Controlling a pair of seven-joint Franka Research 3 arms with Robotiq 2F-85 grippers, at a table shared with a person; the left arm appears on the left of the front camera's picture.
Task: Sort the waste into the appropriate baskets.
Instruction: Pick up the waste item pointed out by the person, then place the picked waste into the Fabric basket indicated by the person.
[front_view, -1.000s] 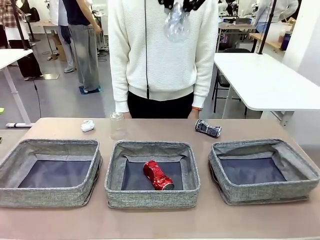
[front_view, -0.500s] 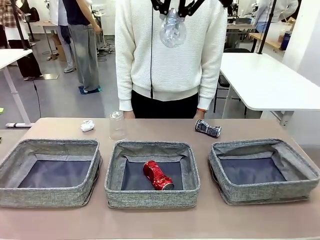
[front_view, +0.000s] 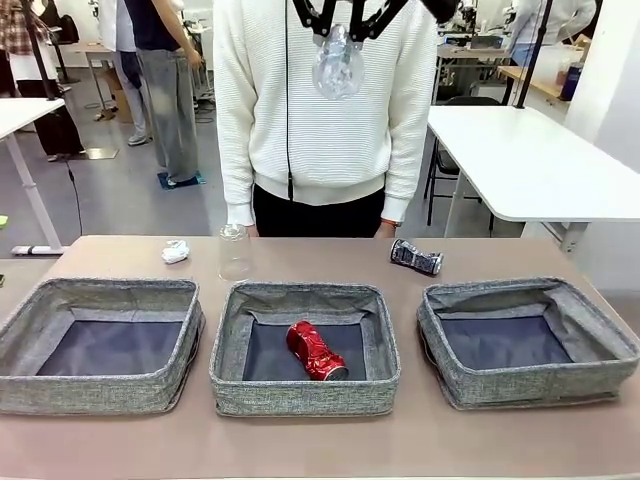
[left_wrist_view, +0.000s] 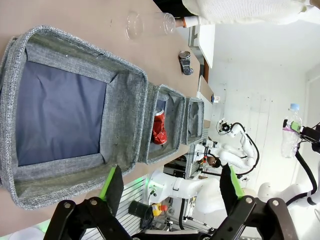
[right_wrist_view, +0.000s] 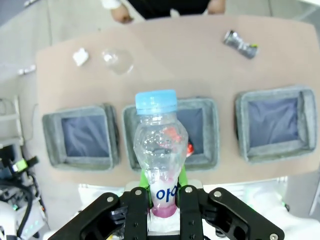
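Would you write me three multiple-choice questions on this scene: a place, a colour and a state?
1. In which basket does the crushed red can lie? A left; B middle; C right.
2. What colour is the cap of the bottle? A red; B green; C blue.
3. How does the right gripper stand? A open, empty; B shut on the bottle; C shut, empty.
Answers: 1 B, the can lies on the floor of the middle basket; 2 C, the cap is light blue; 3 B, it clamps the bottle's labelled end.
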